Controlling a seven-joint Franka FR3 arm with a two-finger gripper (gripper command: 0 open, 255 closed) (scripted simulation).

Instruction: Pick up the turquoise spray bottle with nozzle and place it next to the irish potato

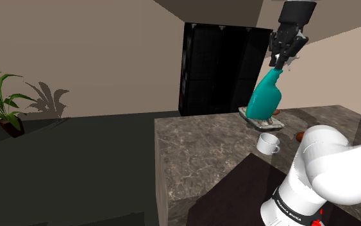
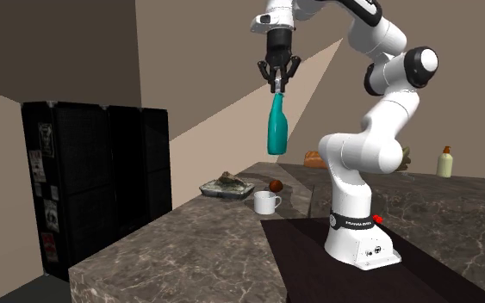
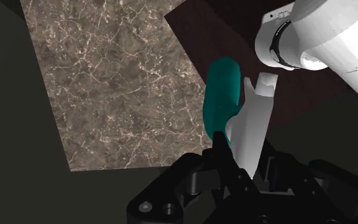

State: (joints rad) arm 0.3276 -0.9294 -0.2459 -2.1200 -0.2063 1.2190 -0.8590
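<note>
Over mottled brown surface [image 2: 189, 250], gripping turquoise spray bottle [image 2: 276, 129] by its white nozzle [image 3: 254, 121] in the closed claw [image 2: 278, 84], dangling it high, base down, near upright. Probably needing lowering toward small brown potato [image 2: 276, 185] just beside white mug [image 2: 266, 202], well below.

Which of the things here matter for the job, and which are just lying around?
Job: turquoise spray bottle, hanging from the shut gripper; round brown potato on the counter.
Lying about: white mug; tray; small bottle; potted plant.
</note>
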